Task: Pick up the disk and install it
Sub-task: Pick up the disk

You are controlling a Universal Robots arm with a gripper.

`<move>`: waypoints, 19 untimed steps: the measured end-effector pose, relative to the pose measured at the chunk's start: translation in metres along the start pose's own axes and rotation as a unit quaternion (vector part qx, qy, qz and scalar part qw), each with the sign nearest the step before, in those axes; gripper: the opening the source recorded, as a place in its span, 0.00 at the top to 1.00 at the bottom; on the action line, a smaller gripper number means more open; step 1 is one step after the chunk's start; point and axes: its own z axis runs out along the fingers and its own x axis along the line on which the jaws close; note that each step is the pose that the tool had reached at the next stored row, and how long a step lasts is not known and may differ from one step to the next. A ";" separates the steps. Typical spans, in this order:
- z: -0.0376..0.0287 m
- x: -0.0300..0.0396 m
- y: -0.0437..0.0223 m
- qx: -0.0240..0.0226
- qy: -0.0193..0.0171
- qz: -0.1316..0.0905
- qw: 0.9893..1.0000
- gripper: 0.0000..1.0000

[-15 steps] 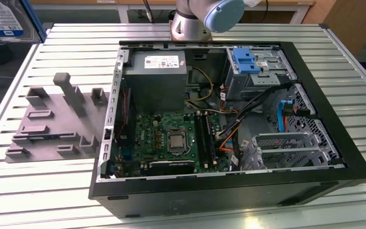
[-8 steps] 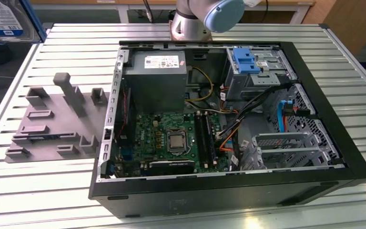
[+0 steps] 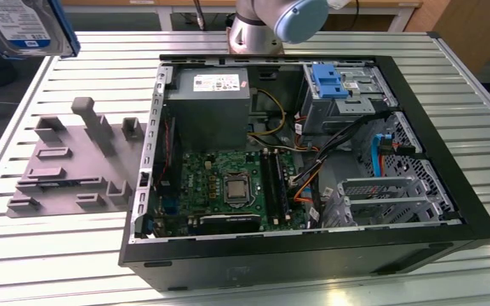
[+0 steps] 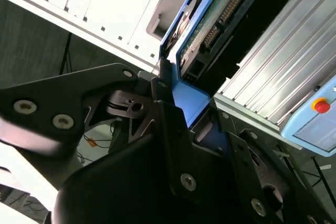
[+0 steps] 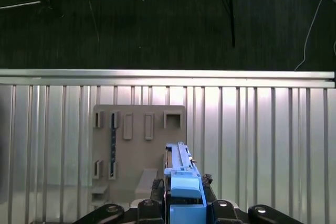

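The gripper (image 5: 182, 187) is clamped on the blue-railed disk (image 5: 178, 153), hanging on edge above the grey fixture plate (image 5: 131, 150), well apart from the open computer case (image 3: 296, 258); I judge the carrying step is in hand, and installing calls for lining the disk up with the silver drive cage (image 3: 390, 197).

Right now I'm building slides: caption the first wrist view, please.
Gripper holds the blue-railed disk above the grey fixture plate on the slatted metal table.
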 end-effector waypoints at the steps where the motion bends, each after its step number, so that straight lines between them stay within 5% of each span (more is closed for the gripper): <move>1: -0.0001 0.0000 -0.0038 0.000 0.000 0.000 1.000 0.64; 7: -0.0003 -0.0001 -0.0217 0.000 0.000 0.000 1.000 0.64; 19: -0.0004 0.0048 -0.0224 0.000 0.000 0.000 1.000 0.64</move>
